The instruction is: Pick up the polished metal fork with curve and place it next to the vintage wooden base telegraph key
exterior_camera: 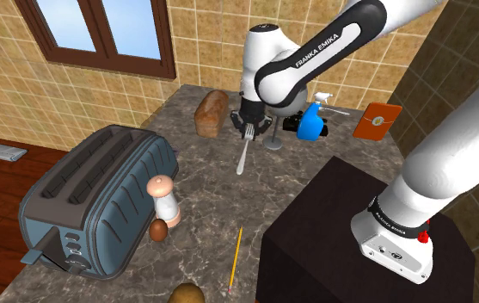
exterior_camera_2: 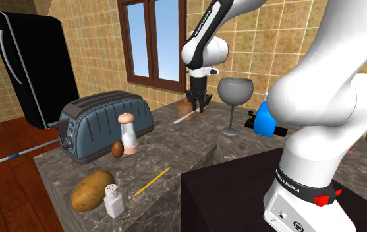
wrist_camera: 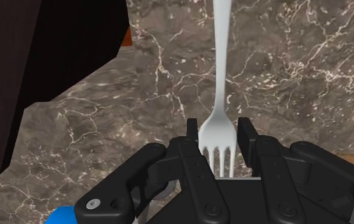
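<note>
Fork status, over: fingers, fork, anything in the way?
Black fingers shut on the pale silvery curved fork, at its tines. Fork low at the dark marbled counter, lift unclear. Grey wine glass and blue spray bottle stand close beside.

Home kitchen: stone counter [exterior_camera: 203,176] w/ toaster [exterior_camera: 91,198], pepper mill [exterior_camera: 164,200], bread [exterior_camera: 211,113]; black fridge [exterior_camera_2: 27,66], tiled walls [exterior_camera: 5,86]

White arm [exterior_camera: 315,53], dark joints [exterior_camera: 366,17], black end effector [wrist_camera: 218,133].

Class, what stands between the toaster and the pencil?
In the shoulder view, a grinder and a small brown egg-shaped thing stand between toaster and pencil.
</note>
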Robot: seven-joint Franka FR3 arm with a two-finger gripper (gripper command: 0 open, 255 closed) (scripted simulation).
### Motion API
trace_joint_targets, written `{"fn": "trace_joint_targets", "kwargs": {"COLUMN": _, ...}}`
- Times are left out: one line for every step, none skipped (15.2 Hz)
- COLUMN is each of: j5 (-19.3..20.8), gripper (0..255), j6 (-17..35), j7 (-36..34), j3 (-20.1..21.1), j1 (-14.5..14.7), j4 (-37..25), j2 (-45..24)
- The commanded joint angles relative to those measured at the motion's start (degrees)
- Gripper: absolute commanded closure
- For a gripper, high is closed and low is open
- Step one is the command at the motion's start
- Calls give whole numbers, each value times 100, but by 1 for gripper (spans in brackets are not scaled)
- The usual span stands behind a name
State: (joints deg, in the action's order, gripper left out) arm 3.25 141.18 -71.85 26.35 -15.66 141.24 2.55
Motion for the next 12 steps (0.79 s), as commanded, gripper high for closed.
{"fn": "trace_joint_targets", "kwargs": {"j5": -206, "gripper": 255, "j6": 64, "j7": 423, "j3": -149, "j1": -103, "j4": 307, "j2": 290}}
{"fn": "trace_joint_targets", "kwargs": {"j5": -286, "gripper": 255, "j6": 92, "j7": 618, "j3": -236, "j1": -144, "j4": 449, "j2": 418}}
{"fn": "trace_joint_targets", "kwargs": {"j5": -359, "gripper": 255, "j6": 118, "j7": 811, "j3": -326, "j1": -188, "j4": 585, "j2": 540}}
{"fn": "trace_joint_targets", "kwargs": {"j5": -420, "gripper": 255, "j6": 140, "j7": 1001, "j3": -425, "j1": -226, "j4": 714, "j2": 657}}
{"fn": "trace_joint_targets", "kwargs": {"j5": -474, "gripper": 255, "j6": 159, "j7": 1190, "j3": -525, "j1": -268, "j4": 837, "j2": 770}}
{"fn": "trace_joint_targets", "kwargs": {"j5": -518, "gripper": 255, "j6": 176, "j7": 1377, "j3": -629, "j1": -312, "j4": 955, "j2": 876}}
{"fn": "trace_joint_targets", "kwargs": {"j5": -551, "gripper": 255, "j6": 190, "j7": 1560, "j3": -739, "j1": -355, "j4": 1065, "j2": 977}}
{"fn": "trace_joint_targets", "kwargs": {"j5": -575, "gripper": 255, "j6": 203, "j7": 1742, "j3": -850, "j1": -402, "j4": 1170, "j2": 1073}}
{"fn": "trace_joint_targets", "kwargs": {"j5": -591, "gripper": 255, "j6": 214, "j7": 1922, "j3": -964, "j1": -453, "j4": 1267, "j2": 1163}}
{"fn": "trace_joint_targets", "kwargs": {"j5": -598, "gripper": 255, "j6": 223, "j7": 2099, "j3": -1079, "j1": -507, "j4": 1359, "j2": 1247}}
{"fn": "trace_joint_targets", "kwargs": {"j5": -596, "gripper": 255, "j6": 231, "j7": 2275, "j3": -1198, "j1": -563, "j4": 1443, "j2": 1324}}
{"fn": "trace_joint_targets", "kwargs": {"j5": -587, "gripper": 255, "j6": 237, "j7": 2449, "j3": -1316, "j1": -626, "j4": 1520, "j2": 1396}}
